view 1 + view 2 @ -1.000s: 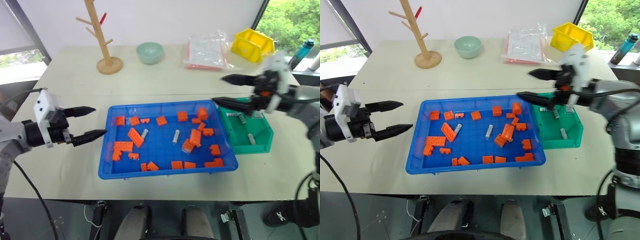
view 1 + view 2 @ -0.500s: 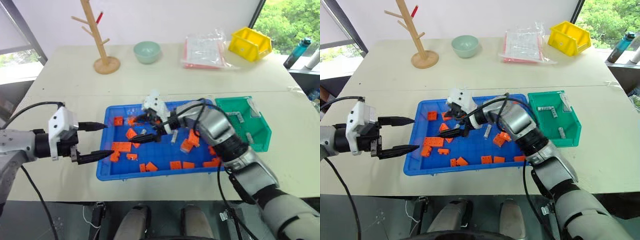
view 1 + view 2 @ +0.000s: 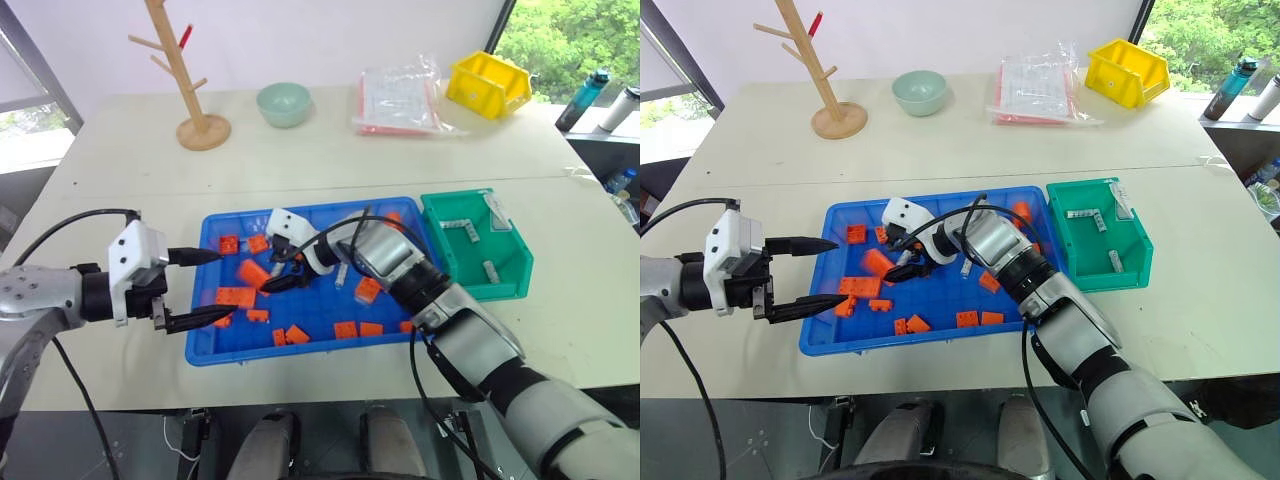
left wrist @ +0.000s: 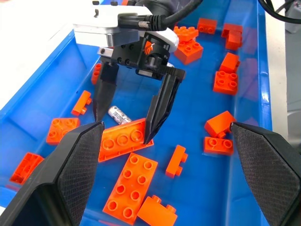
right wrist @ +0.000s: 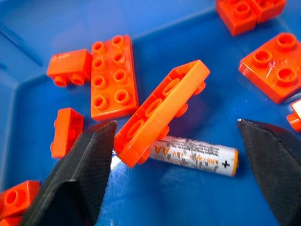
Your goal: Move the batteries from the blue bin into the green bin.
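Note:
The blue bin point(image 3: 300, 352) lies at the table's front middle, with several orange bricks in it. Low inside its left half, my right gripper point(image 3: 272, 274) stands open, one finger on each side of a silver battery point(image 5: 195, 154). That battery lies on the bin floor against a tilted orange brick point(image 5: 162, 110). The left wrist view shows the same battery point(image 4: 118, 114) between the right gripper's black fingers point(image 4: 162, 106). Another battery point(image 3: 966, 268) lies beside the right forearm. My left gripper point(image 3: 225, 287) is open and empty at the bin's left rim. The green bin point(image 3: 500, 295) to the right holds three batteries point(image 3: 490, 270).
At the back of the table stand a yellow bin point(image 3: 487, 83), a clear plastic bag point(image 3: 400, 100), a pale green bowl point(image 3: 283, 103) and a wooden mug tree point(image 3: 190, 100). Bottles point(image 3: 580, 100) stand past the table's right edge.
My right arm swung left from above the green bin and sank into the blue bin, where its jaws narrowed around a battery. The left gripper has moved a little way to the blue bin's left rim, and the camera view has shifted.

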Robot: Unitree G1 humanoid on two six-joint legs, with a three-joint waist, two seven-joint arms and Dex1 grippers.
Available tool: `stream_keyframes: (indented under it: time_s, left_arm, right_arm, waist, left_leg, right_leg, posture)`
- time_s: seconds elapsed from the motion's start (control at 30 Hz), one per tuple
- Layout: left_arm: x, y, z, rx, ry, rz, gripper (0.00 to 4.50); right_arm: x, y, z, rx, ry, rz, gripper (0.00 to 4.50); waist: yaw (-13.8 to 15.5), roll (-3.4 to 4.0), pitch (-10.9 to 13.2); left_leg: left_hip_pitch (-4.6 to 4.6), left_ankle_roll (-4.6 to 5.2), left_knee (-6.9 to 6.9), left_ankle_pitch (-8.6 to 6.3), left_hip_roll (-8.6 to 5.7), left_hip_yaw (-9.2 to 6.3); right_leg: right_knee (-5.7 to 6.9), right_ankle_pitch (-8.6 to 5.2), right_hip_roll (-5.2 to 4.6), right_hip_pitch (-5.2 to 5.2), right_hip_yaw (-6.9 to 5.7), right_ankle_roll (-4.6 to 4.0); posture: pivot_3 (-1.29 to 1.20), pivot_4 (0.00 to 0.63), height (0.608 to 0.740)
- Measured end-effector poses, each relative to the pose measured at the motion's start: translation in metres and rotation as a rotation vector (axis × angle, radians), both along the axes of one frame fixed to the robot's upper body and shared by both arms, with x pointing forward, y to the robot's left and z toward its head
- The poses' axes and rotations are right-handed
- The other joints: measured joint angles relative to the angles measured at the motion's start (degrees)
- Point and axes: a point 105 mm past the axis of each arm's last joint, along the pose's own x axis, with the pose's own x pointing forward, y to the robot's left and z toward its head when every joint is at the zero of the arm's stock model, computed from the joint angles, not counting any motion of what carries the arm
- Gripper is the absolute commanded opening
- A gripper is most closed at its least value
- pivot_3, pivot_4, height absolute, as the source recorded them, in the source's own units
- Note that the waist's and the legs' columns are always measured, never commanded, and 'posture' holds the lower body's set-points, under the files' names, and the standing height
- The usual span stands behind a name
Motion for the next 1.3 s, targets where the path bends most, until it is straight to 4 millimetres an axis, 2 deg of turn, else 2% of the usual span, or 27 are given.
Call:
stream_keyframes:
  time_s: [0.17,0.4,0.63,0.73,0.9,1.07,1.3]
  left_arm:
    - [0.002,0.000,0.003,-0.001,-0.014,0.000,4.50]
    - [0.012,0.001,0.006,-0.009,-0.024,-0.003,4.50]
    - [0.017,0.009,-0.002,0.007,-0.004,0.006,4.50]
    - [0.016,0.024,-0.008,0.039,0.018,0.042,4.50]
    - [0.013,0.059,0.001,0.084,0.011,0.137,4.50]
    - [0.010,0.071,0.010,0.083,-0.005,0.170,4.50]
    - [0.005,0.071,0.008,0.094,0.011,0.161,4.50]
  right_arm:
    - [-0.006,0.006,0.004,0.017,0.012,0.031,0.10]
    - [-0.004,0.004,0.016,0.049,-0.020,0.021,0.10]
    - [0.003,0.002,0.020,0.072,-0.055,-0.025,0.10]
    - [0.000,0.013,0.023,0.100,-0.065,-0.031,0.86]
    - [-0.011,0.034,0.026,0.138,-0.068,-0.004,3.30]
    - [-0.020,0.050,0.024,0.138,-0.066,0.020,3.30]
    - [-0.030,0.064,0.003,0.063,-0.021,0.029,3.30]
  waist:
    - [0.1,0.00,0.0]
    - [0.1,0.00,0.0]
    - [-0.2,0.00,0.0]
    - [-0.5,0.00,0.0]
    - [-1.0,0.00,0.0]
    - [-1.3,-0.01,0.0]
    - [-1.5,0.00,0.0]
  left_leg:
    - [-0.02,0.00,0.02,0.00,-0.02,0.00]
    - [-0.02,0.00,0.02,0.00,-0.04,-0.02]
    - [-0.03,-0.02,-0.03,0.01,0.00,0.01]
    - [-0.03,-0.02,-0.06,0.01,0.00,0.02]
    - [-0.03,-0.03,-0.08,0.01,-0.01,-0.09]
    - [-0.02,-0.03,-0.07,0.01,-0.04,-0.17]
    - [-0.02,-0.04,-0.09,0.01,-0.03,-0.17]
  right_leg:
    - [0.00,0.00,0.00,-0.09,0.01,0.00]
    - [0.02,0.00,-0.01,-0.08,0.01,0.00]
    - [0.06,0.00,0.01,-0.13,0.02,0.00]
    - [0.08,0.00,0.01,-0.18,0.02,0.00]
    - [0.10,0.00,0.03,-0.28,0.03,0.00]
    - [0.13,0.00,0.03,-0.29,0.04,0.00]
    - [0.20,0.00,0.04,-0.30,0.05,0.00]
  posture:
    - [0.00,0.150,0.726]
    - [0.00,0.150,0.726]
    - [0.00,0.150,0.726]
    - [0.00,0.150,0.726]
    - [0.00,0.150,0.726]
    - [0.00,0.150,0.726]
    - [0.00,0.150,0.726]
